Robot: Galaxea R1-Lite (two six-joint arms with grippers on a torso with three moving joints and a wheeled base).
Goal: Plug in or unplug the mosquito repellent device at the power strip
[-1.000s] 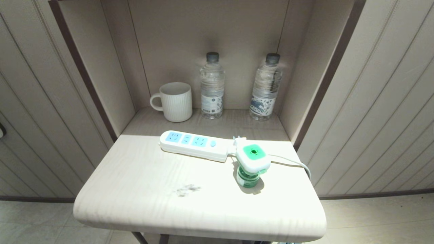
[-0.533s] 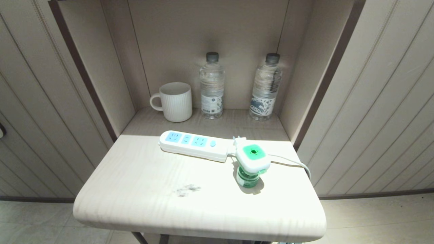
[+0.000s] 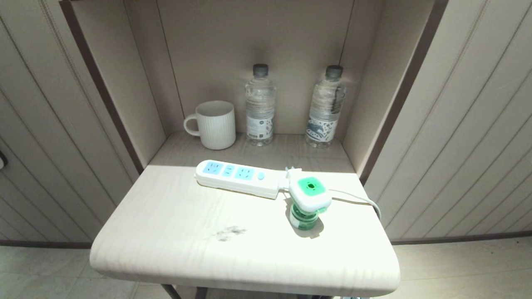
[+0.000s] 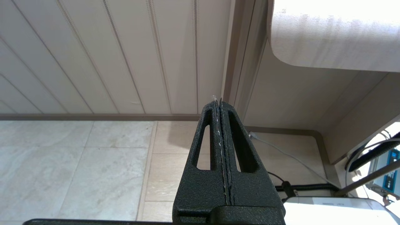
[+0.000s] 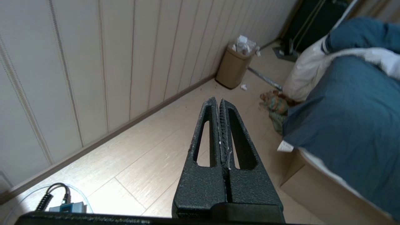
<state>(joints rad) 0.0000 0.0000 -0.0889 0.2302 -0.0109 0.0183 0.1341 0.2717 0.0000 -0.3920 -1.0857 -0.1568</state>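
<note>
While both grippers—left gripper (image 4: 219,103), right gripper (image 5: 217,101)—sit pressed together and empty, repellent device (image 3: 309,195) stands unplugged beside power strip (image 3: 239,177)—a clumsy grab could topple it.

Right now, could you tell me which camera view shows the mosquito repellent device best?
The head view: the mosquito repellent device stands in full sight on the table, at the cable end of the power strip. The left wrist view shows only the table's edge from below; the right wrist view shows floor, a bin and a bed.
</note>
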